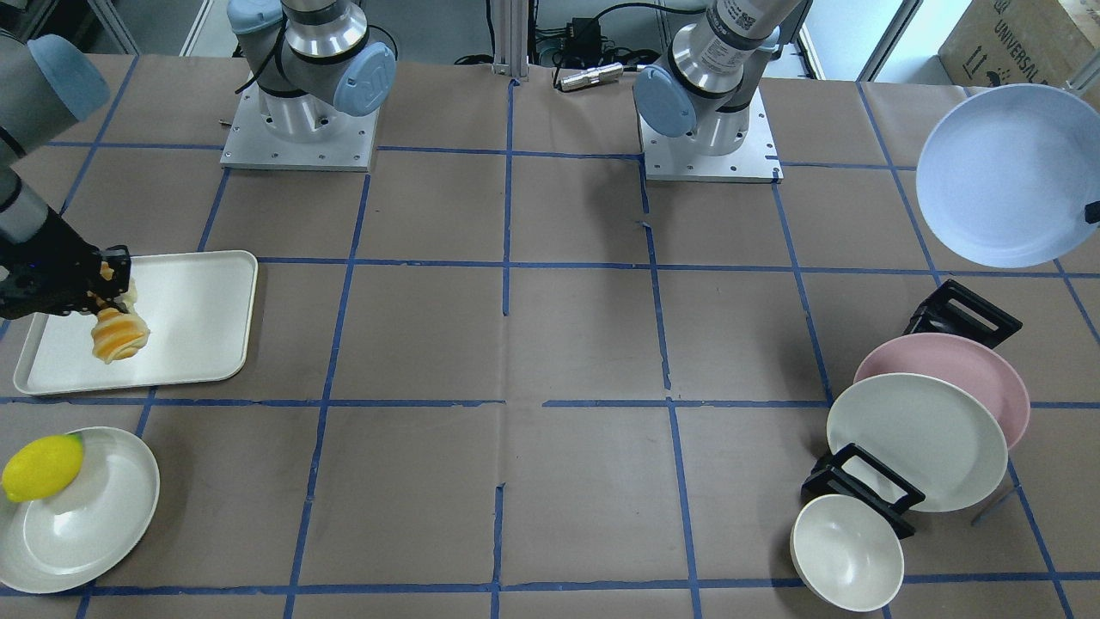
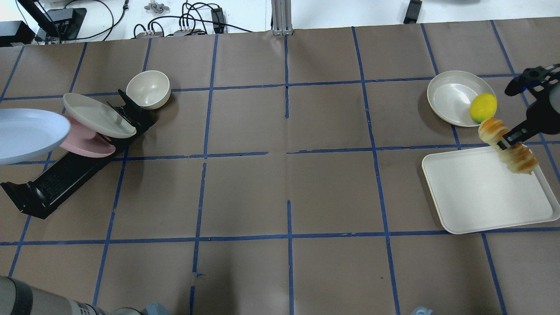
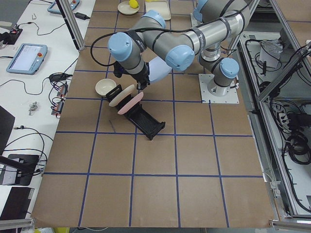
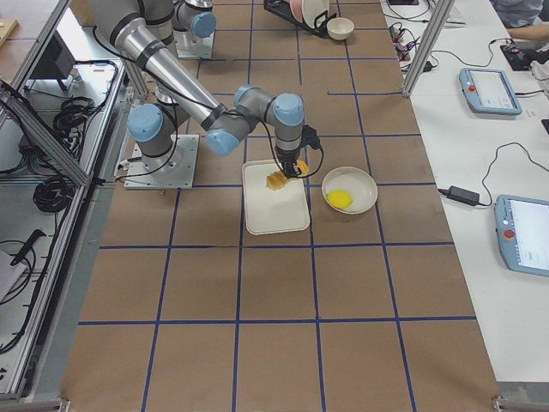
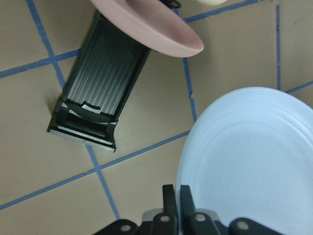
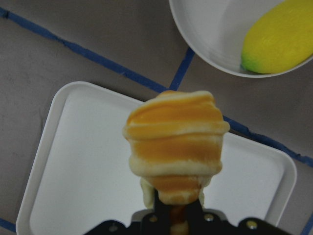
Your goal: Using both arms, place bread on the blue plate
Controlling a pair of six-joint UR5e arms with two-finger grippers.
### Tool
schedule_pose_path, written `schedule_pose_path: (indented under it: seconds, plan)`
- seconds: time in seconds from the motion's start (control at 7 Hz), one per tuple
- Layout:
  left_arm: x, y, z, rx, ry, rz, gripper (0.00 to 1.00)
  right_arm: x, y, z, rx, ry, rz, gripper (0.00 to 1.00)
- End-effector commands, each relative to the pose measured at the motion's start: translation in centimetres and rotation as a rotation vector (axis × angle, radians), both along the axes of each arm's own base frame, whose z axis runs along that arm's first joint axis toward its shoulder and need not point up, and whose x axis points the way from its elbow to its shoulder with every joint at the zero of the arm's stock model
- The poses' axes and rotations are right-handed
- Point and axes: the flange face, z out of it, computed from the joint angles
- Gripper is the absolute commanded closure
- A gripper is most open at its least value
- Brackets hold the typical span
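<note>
Two loads are hanging aloft. Front-facing: the right gripper (image 1: pixel 113 288) is clamping the bread (image 1: pixel 120 334) over the white tray (image 1: pixel 206 309); the blue plate (image 1: pixel 997 176) is floating well apart. Overhead: the loaf's long axis is slanting diagonally, one end pointing toward the lemon (image 2: pixel 483 107). Left wrist: the left gripper (image 5: pixel 177 193) is pinching the plate's rim. Right wrist: the ridged loaf is probably handling light and slightly squashy, so mid-length is seeming the sound hold.
</note>
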Motion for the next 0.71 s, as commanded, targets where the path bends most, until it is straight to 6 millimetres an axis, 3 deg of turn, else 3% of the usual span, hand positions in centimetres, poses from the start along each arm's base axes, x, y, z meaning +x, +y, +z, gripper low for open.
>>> schedule_pose_path:
  seconds: [0.0, 0.14, 0.29, 0.43, 0.57]
  plan:
    - [-15.9, -4.0, -1.5, 0.018, -0.067, 0.046, 0.98, 5.1, -2.1, 6.6, -0.021, 0.039, -0.128, 0.83]
    - [-20.9, -5.3, -3.4, 0.014, -0.056, 0.109, 0.98, 9.3, -2.4, 9.2, -0.007, 0.052, -0.17, 0.83]
    - [-24.7, -5.7, -6.4, 0.009, -0.01, 0.159, 0.98, 12.8, -2.6, 10.9, 0.03, 0.031, -0.22, 0.81]
    - [-27.1, -5.0, -10.1, -0.009, -0.032, 0.207, 0.98, 15.0, -2.7, 11.3, 0.053, 0.014, -0.239, 0.8]
    - [-31.0, -4.1, -13.3, -0.038, 0.009, 0.28, 0.97, 16.7, -2.7, 11.0, 0.061, 0.009, -0.259, 0.8]
